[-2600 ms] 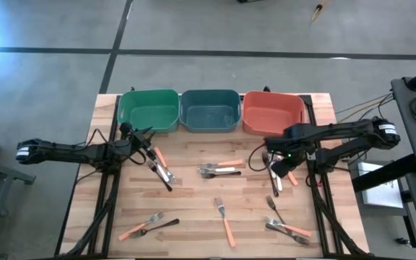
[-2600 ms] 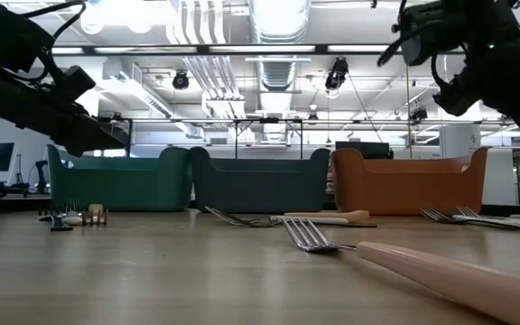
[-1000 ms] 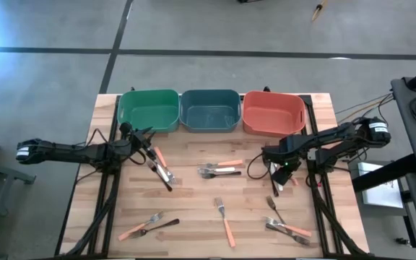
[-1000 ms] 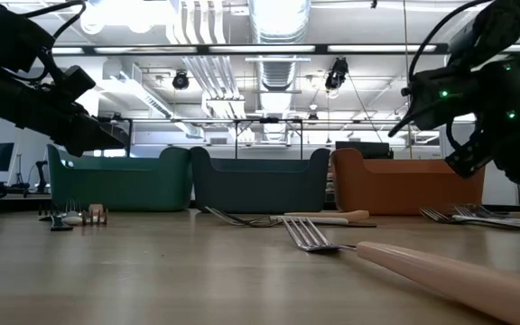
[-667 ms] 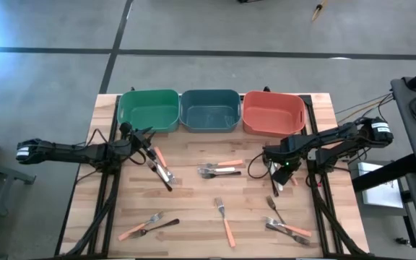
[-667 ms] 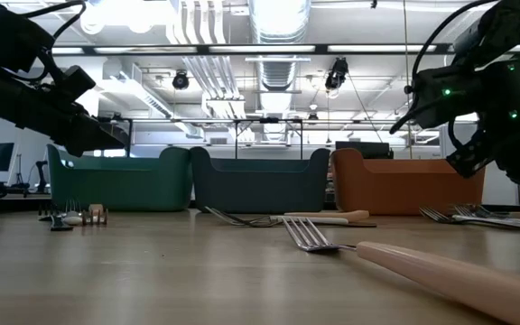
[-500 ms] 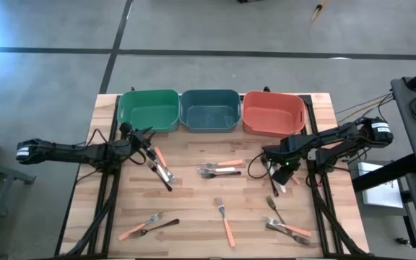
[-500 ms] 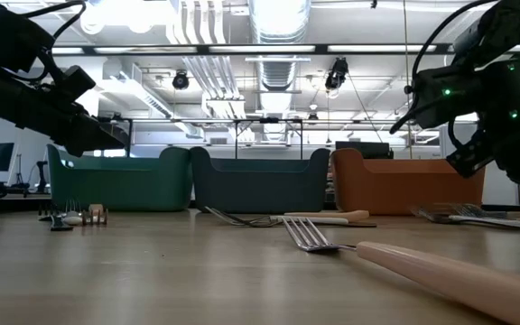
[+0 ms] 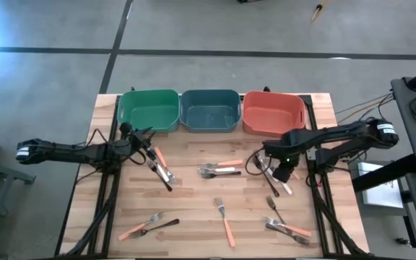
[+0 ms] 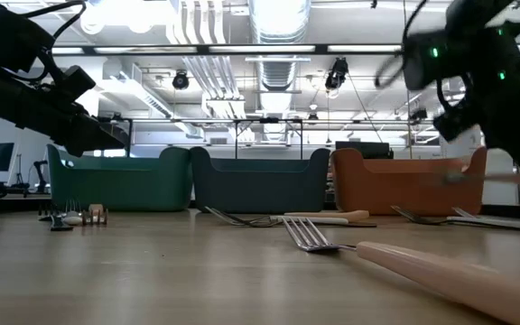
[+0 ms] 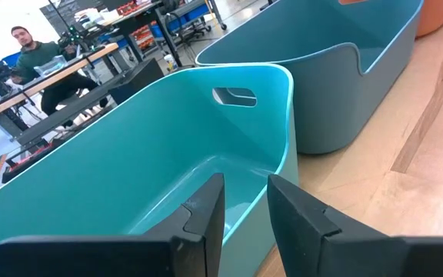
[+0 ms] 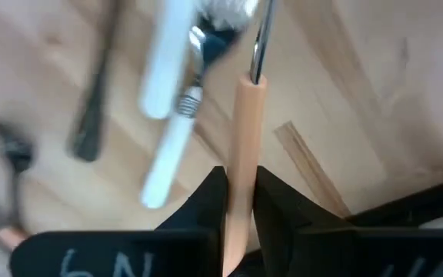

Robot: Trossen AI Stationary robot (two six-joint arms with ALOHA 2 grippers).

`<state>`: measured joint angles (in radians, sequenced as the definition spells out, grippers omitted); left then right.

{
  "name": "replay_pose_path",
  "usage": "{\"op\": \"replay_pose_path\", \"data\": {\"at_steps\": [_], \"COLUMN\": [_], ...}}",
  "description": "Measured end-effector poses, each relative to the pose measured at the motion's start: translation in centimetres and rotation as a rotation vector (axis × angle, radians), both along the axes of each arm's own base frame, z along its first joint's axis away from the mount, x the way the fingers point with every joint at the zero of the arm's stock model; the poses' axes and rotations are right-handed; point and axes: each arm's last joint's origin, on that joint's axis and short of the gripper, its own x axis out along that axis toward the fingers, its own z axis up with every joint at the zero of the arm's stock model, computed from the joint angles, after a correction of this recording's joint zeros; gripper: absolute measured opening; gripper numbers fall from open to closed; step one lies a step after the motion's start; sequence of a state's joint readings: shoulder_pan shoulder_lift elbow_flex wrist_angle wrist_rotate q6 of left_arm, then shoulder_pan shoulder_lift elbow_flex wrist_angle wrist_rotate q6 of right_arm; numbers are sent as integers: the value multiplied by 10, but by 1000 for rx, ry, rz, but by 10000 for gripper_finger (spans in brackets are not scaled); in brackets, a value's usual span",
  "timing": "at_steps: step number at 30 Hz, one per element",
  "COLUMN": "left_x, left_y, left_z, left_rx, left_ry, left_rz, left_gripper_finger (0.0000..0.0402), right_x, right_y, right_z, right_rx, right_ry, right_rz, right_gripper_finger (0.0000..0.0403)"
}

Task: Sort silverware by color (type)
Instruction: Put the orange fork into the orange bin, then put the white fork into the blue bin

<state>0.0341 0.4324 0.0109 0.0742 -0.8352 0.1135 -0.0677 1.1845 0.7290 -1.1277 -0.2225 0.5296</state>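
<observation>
Wooden table (image 9: 193, 209) below, right claw (image 12: 237, 201) pinching orange-handled fork (image 12: 244, 146) for sorting into orange bin (image 9: 273, 113); left claw (image 11: 244, 201) waiting open.

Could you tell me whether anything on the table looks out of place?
Nothing looks damaged or spilled. The silverware lies scattered on the table, unsorted, and the green bin looks empty. The right gripper holds an orange-pink-handled utensil.

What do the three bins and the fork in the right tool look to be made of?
The green bin, blue bin and orange bin look like moulded plastic: smooth matte walls, rounded rims, a cut-out handle. The fork held in the right tool has a matte orange-pink handle, likely plastic, and a shiny, seemingly metal neck.
</observation>
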Motion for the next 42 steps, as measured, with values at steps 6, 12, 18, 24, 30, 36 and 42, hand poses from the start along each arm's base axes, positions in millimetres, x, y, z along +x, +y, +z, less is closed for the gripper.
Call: {"op": "replay_pose_path", "data": {"at_steps": [6, 12, 18, 24, 30, 36, 42], "left_x": [0, 0, 0, 0, 0, 0, 0], "left_y": [0, 0, 0, 0, 0, 0, 0], "left_z": [0, 0, 0, 0, 0, 0, 0], "left_rx": [0, 0, 0, 0, 0, 0, 0], "left_ry": [0, 0, 0, 0, 0, 0, 0], "left_rz": [0, 0, 0, 0, 0, 0, 0], "left_gripper_finger": [84, 84, 84, 84, 84, 84, 84], "right_x": [6, 15, 22, 19, 4, 4, -1], "right_y": [-8, -33, -78, -128, -145, -145, -133], "right_z": [47, 82, 97, 102, 90, 92, 105], "right_rx": [-188, -551, -723, -742, -578, -586, -401], "right_ry": [-106, -155, -90, -81, -44, -61, -153], "right_rz": [53, 102, 84, -48, -171, -181, -263], "right_gripper_finger": [33, 39, 38, 41, 68, 106, 130]}}
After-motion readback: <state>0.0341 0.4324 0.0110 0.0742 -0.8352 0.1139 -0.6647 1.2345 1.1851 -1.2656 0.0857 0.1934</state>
